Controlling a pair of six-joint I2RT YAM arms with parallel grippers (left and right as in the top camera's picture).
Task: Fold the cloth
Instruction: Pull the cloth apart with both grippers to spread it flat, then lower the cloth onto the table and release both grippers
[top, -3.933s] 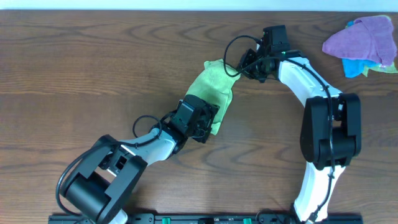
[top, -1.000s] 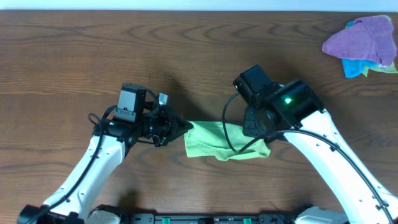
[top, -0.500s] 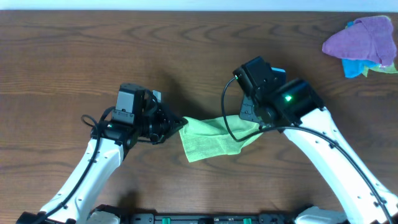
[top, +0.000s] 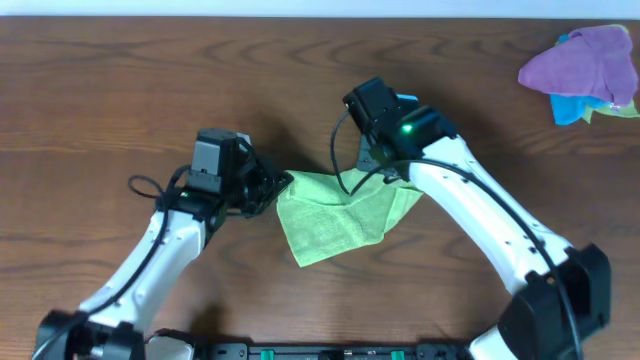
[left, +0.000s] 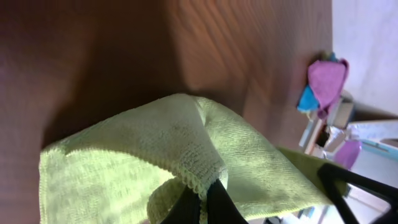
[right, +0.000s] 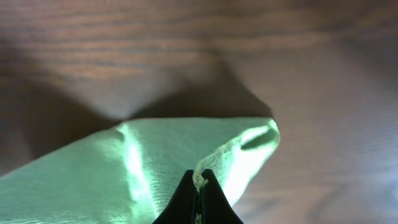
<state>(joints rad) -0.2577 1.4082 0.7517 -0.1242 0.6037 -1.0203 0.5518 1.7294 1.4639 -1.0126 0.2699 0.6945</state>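
L claw (top: 284, 184) & R claw (top: 384, 173) each pinch one corner of the cloth (top: 335, 220); held edge runs left-right btw them, rest trails toward robot over tabletop (top: 120, 90).

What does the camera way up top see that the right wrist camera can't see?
Only the overhead view shows both arms, the left hand pinching the lime-green cloth at its left corner, the cloth's whole shape, and the purple cloth lying over a bright blue cloth in the far corner. Only the right wrist view shows, up close, the right hand shut on the cloth's edge, beside a small curled-open fold. Both show the green cloth and the brown wooden table.
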